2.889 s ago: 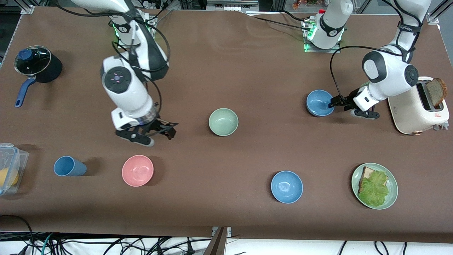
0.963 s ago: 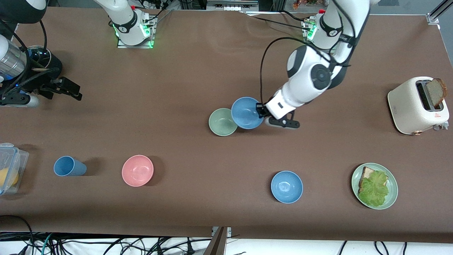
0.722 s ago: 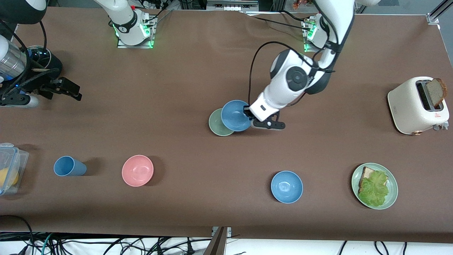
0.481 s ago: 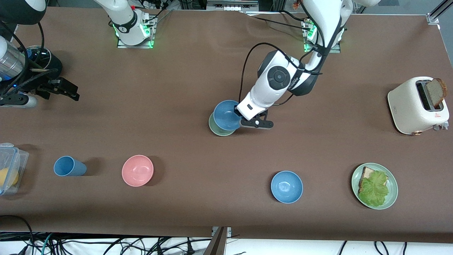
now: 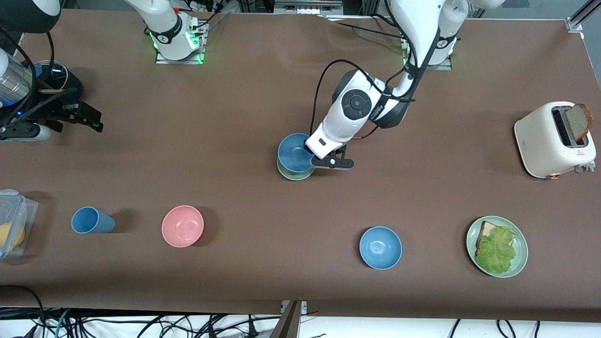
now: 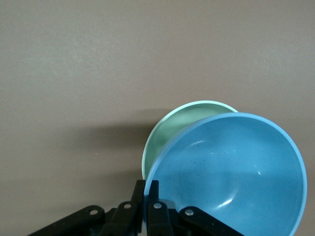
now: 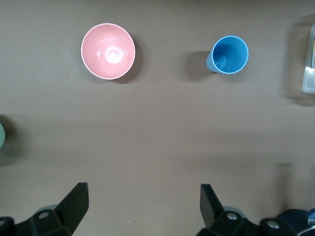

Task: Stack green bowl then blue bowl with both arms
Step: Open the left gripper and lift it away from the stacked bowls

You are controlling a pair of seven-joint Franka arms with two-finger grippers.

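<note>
— While the left gripper [image 5: 313,156] stayed pinched on the blue bowl's [image 5: 295,153] rim, how far along was the stack?

— Nearly done: that bowl hung just over the green bowl [image 5: 296,173], not yet released. Both looked empty.

— And the right gripper [image 5: 70,115]?

— Waiting, spread wide and holding nothing, beside the dark pot [image 5: 58,80].

Bowls: 2 blue [image 5: 295,152] [image 5: 380,247], 1 green [image 5: 296,173], 1 pink [image 5: 182,226]. 1 cup [image 5: 91,220], 1 plate [image 5: 520,249], 1 toaster [image 5: 549,141], 1 pot [image 5: 56,87], 1 clear box [image 5: 14,220].
</note>
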